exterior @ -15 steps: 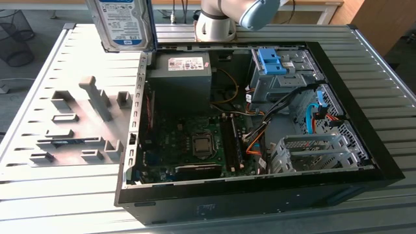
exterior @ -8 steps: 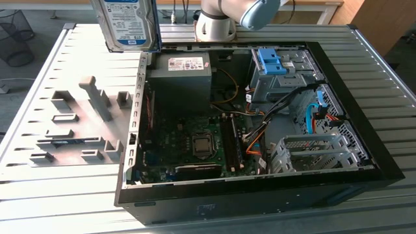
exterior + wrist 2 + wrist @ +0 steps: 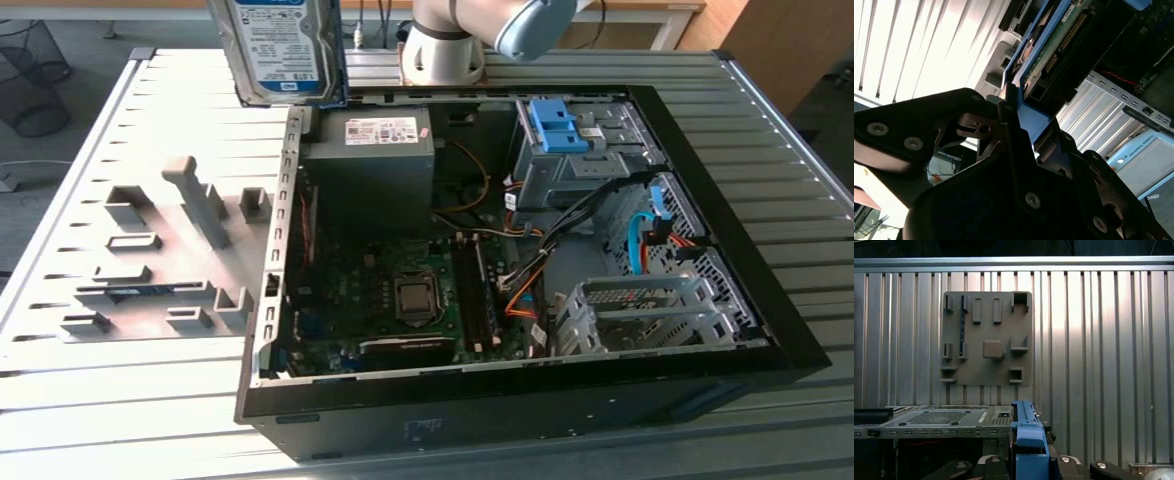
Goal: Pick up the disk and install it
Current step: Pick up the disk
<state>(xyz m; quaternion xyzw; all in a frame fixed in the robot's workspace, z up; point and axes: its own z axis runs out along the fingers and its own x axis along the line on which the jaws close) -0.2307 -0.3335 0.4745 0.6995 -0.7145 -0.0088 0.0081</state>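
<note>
Disk (image 3: 284,50), the flat silver hard drive with a white-and-blue label and bright blue plastic caddy rails, is off the bench (image 3: 107,400) and hangs upright in the air. In the exterior view you see it label-out above the far corner of the open black computer case (image 3: 534,420), on the exterior view's left, apart from the case and just above the grey boxy power supply (image 3: 367,165).

Jaws: closed down on the disk's blue rail. In the second wrist view you see the black jaws pinching the blue end piece, with the disk's green circuit-board side (image 3: 1056,42) sticking out beyond. The first wrist view shows the same blue rail (image 3: 1026,440) rising out of the grip.

Progress, as I judge it: your pick-up is done, the install is not. The disk is outside the case, well apart from the bare metal drive cage (image 3: 641,310) near the front and from the bay that has the blue plastic bracket (image 3: 554,125). The grey fixture plate (image 3: 147,270) on the bench shows no drive on it.
</note>
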